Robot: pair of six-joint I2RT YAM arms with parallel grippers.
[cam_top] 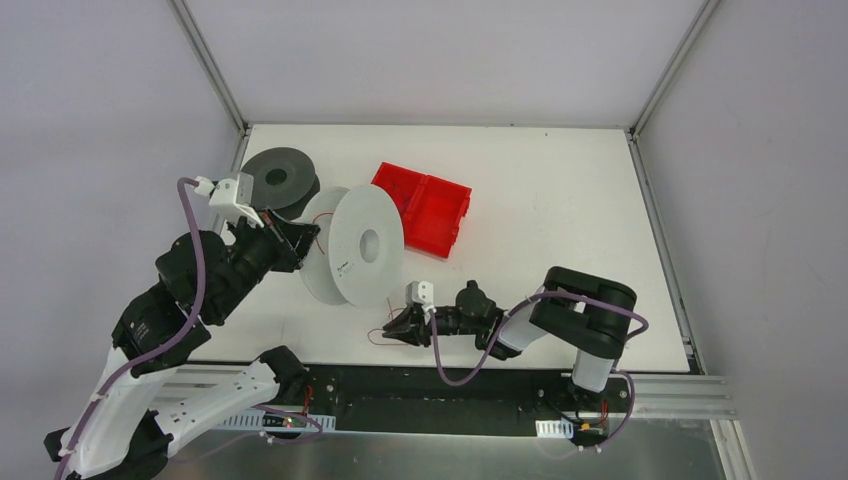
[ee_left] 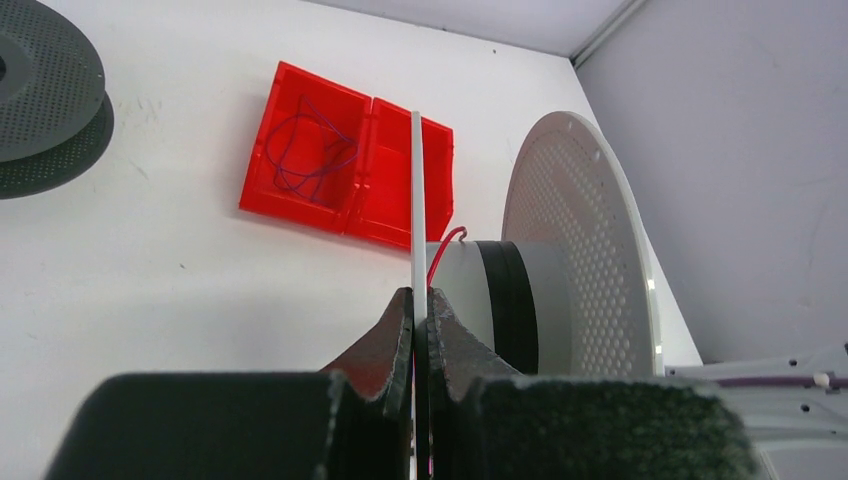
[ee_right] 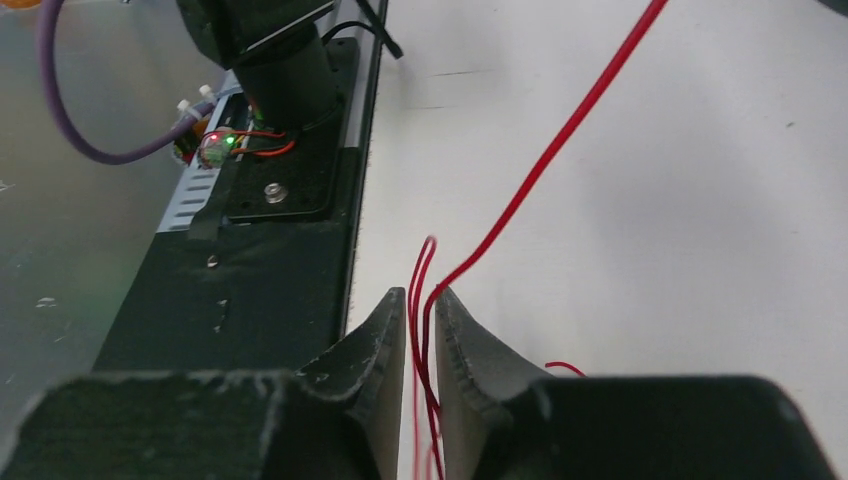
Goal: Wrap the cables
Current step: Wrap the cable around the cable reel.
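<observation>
A white spool (cam_top: 365, 245) is held up well above the table. My left gripper (cam_top: 290, 235) is shut on its near flange (ee_left: 415, 200), which runs edge-on between the jaws (ee_left: 420, 305). A thin red cable (ee_left: 445, 250) comes off the hub. It runs down (cam_top: 386, 303) to my right gripper (cam_top: 397, 328), low over the table near the front edge. In the right wrist view the red cable (ee_right: 540, 170) runs straight, bends at the fingertip and passes with looped strands between the nearly closed jaws (ee_right: 421, 300). More thin, dark cables (ee_left: 310, 150) lie curled in the red bin.
A red two-compartment bin (cam_top: 425, 205) lies behind the spool, also in the left wrist view (ee_left: 400, 190). A dark grey spool (cam_top: 278, 178) lies flat at the back left. The black base rail (ee_right: 260, 250) runs along the table's front edge beside the right gripper.
</observation>
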